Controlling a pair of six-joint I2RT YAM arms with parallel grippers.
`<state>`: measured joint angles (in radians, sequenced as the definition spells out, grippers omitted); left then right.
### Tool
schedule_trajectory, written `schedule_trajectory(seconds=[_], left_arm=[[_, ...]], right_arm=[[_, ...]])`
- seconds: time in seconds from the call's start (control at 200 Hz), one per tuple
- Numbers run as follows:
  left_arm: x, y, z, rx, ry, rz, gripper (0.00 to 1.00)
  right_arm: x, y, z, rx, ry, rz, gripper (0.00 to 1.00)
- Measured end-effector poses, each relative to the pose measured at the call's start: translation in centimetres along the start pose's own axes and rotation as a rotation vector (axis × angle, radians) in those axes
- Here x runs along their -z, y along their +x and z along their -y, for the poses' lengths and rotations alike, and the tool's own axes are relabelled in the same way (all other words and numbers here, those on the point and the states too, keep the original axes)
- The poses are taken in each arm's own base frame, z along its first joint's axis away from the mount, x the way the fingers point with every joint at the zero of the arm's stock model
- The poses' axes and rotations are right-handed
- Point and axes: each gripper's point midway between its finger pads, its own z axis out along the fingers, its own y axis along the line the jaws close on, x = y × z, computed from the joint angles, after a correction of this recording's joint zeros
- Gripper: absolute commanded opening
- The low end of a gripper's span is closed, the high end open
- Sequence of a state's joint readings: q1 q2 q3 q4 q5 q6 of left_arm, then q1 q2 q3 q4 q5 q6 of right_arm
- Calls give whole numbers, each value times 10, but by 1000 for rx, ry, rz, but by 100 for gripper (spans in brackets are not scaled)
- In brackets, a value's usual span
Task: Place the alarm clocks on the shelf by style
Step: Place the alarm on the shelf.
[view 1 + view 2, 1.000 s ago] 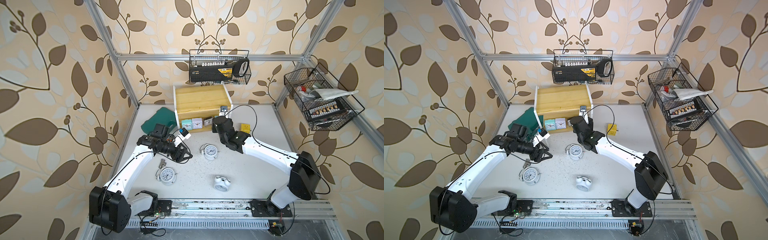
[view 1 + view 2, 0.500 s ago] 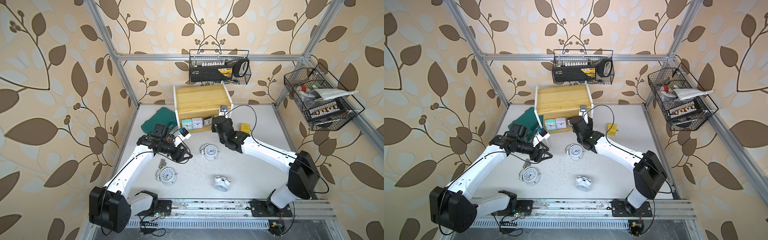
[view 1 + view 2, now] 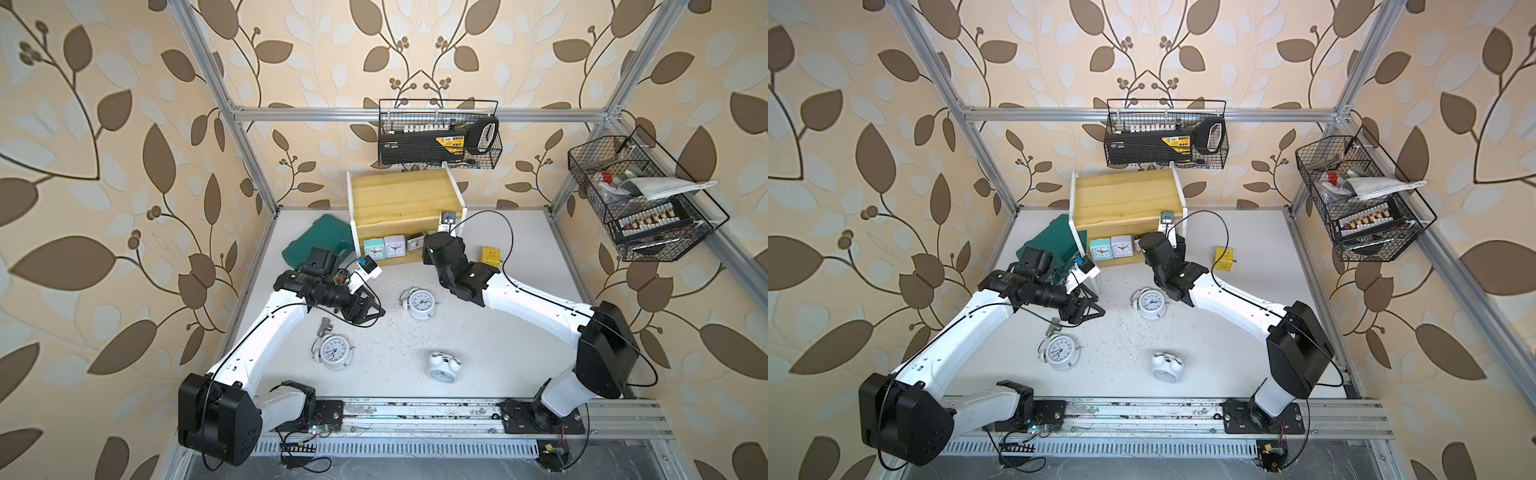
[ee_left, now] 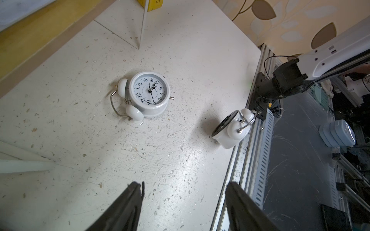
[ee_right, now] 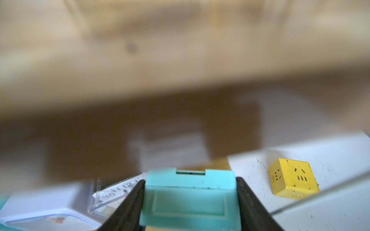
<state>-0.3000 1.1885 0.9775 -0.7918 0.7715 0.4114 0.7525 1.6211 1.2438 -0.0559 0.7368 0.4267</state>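
Far centre of counter point(image 3: 519, 332): shelf point(image 3: 399, 199). Lower tier, left to right, upright in row: mint clock point(image 3: 372, 250), lilac clock point(image 3: 394, 246), grey clock point(image 3: 414, 242). Just right of grey one, right jaws pinching second mint clock point(image 5: 190, 204) by sides at tier's front edge; resting on board or not, cannot tell. Loose on counter: centre twin-bell clock point(image 3: 420, 303), dial up; near-left twin-bell clock point(image 3: 332, 351), dial up; near-right twin-bell clock point(image 3: 442, 365). Above counter, left of centre one: left jaws spread, holding nothing. Right of shelf: yellow cube point(image 3: 490, 256).

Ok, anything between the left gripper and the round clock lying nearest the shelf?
Nothing visible: only bare table lies between the open left gripper and that face-up twin-bell clock. A second twin-bell clock sits off to one side, near the table edge.
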Motion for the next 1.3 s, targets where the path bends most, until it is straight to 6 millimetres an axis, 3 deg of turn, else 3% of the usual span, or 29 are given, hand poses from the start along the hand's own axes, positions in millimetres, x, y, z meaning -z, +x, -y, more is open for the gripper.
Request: schedule_trajectory(seconds=[1.145, 1.305], left_arm=[[1, -2, 3, -3, 14, 9, 70], [1, -2, 3, -3, 14, 9, 70]], right_arm=[[-4, 4, 4, -34, 34, 23, 61], [-8, 13, 6, -23, 52, 6, 63]])
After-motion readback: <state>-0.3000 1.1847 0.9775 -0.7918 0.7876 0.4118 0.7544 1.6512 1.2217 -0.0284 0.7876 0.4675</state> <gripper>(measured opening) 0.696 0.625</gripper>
